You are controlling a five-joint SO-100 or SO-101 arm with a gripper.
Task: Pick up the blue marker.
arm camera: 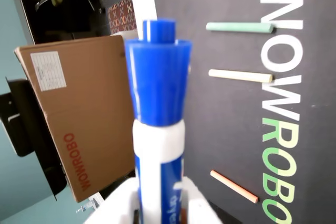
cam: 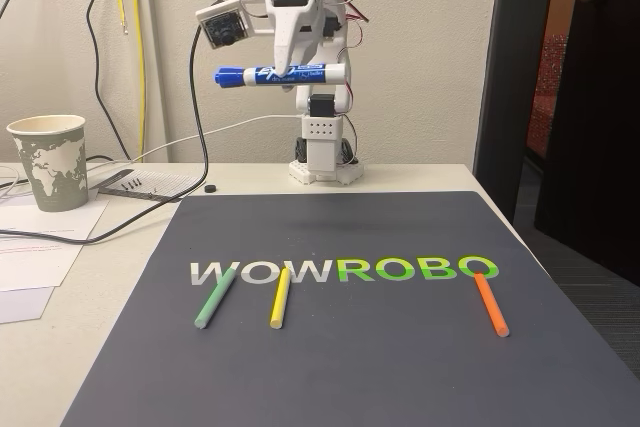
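The blue marker (cam: 280,75) hangs level high above the table in the fixed view, its dark blue cap pointing left. My white gripper (cam: 294,71) is shut on its labelled barrel, with the arm folded up over its base. In the wrist view the blue marker (arm camera: 157,103) rises from between the white fingers (arm camera: 118,208) at the bottom edge, cap end up and close to the lens.
A dark WOWROBO mat (cam: 350,367) covers the table, with a green stick (cam: 215,298), a yellow stick (cam: 280,298) and an orange stick (cam: 491,304) lying on it. A paper cup (cam: 49,162), papers and cables sit at the left. A cardboard box (arm camera: 79,129) stands beyond the table.
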